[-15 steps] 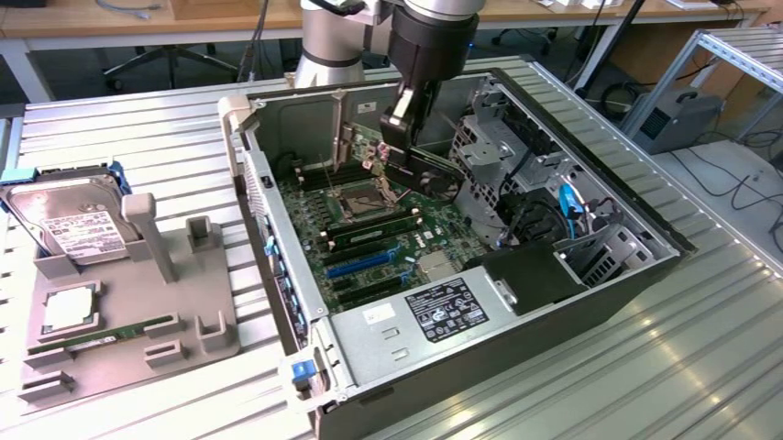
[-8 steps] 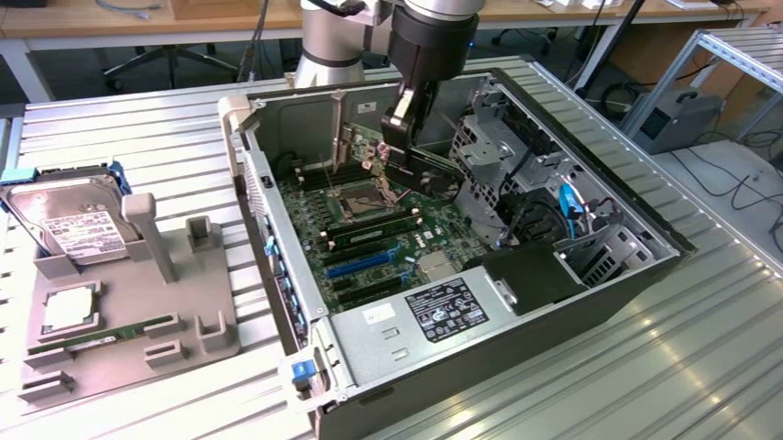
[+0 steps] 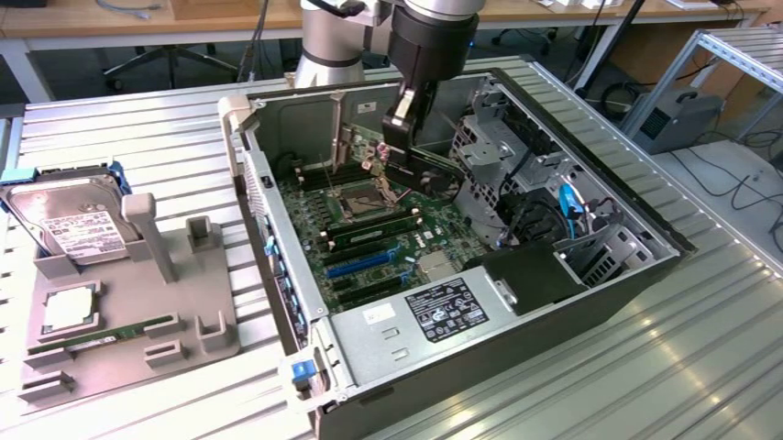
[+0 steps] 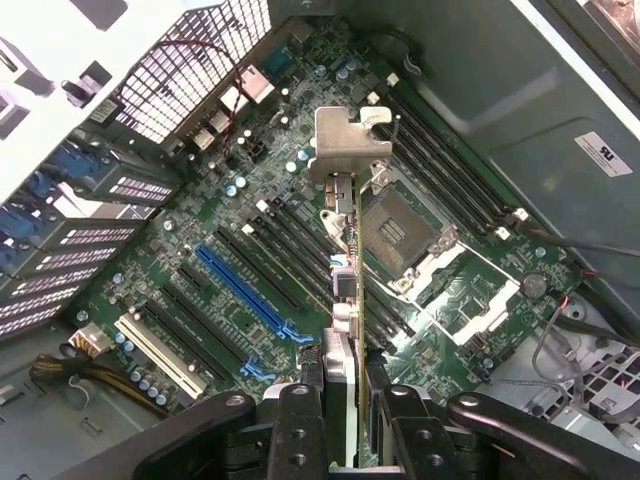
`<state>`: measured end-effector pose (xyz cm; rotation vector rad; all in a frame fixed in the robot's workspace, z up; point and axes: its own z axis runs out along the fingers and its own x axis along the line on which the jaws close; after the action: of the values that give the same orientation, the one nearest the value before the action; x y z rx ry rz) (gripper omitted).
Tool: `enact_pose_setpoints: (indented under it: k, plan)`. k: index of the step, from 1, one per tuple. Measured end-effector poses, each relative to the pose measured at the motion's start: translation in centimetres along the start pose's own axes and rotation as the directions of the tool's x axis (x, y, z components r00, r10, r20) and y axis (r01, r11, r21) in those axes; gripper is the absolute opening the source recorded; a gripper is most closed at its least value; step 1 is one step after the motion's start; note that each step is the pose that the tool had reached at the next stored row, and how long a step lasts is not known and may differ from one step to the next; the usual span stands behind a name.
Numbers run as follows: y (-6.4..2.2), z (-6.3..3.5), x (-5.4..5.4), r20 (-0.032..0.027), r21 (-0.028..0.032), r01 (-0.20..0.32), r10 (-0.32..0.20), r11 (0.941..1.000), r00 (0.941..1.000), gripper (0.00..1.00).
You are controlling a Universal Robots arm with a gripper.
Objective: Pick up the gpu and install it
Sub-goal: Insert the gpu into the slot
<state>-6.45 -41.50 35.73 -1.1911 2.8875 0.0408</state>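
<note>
Pincer [image 4: 345, 415] clamps thin edge-on gpu [image 4: 345, 290] with silvery end bracket [image 4: 345, 145].

arm [image 3: 431, 41]: angled down from above | hand [image 4: 347, 398]: pointing down, fingers [image 4: 298, 420] clamped on gpu [image 4: 343, 265]

White sticker [image 4: 603, 153] on the case wall [image 4: 520, 90], small mark, letters illegible, black label [image 3: 446, 310] on the power supply [image 3: 367, 332], five o'clock from the motherboard [image 3: 367, 247], print too fine, white label [image 3: 83, 236] on the hard drive [image 3: 51, 197], nine o'clock, unreadable
</note>
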Motion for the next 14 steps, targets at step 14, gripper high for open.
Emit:
enact_pose_setpoints:
  k: [14]
  plan:
    - [0.0, 0.0, 0.0, -0.0005, -0.0009, 0.032, -0.032, 0.9995, 0.9995, 0.27]
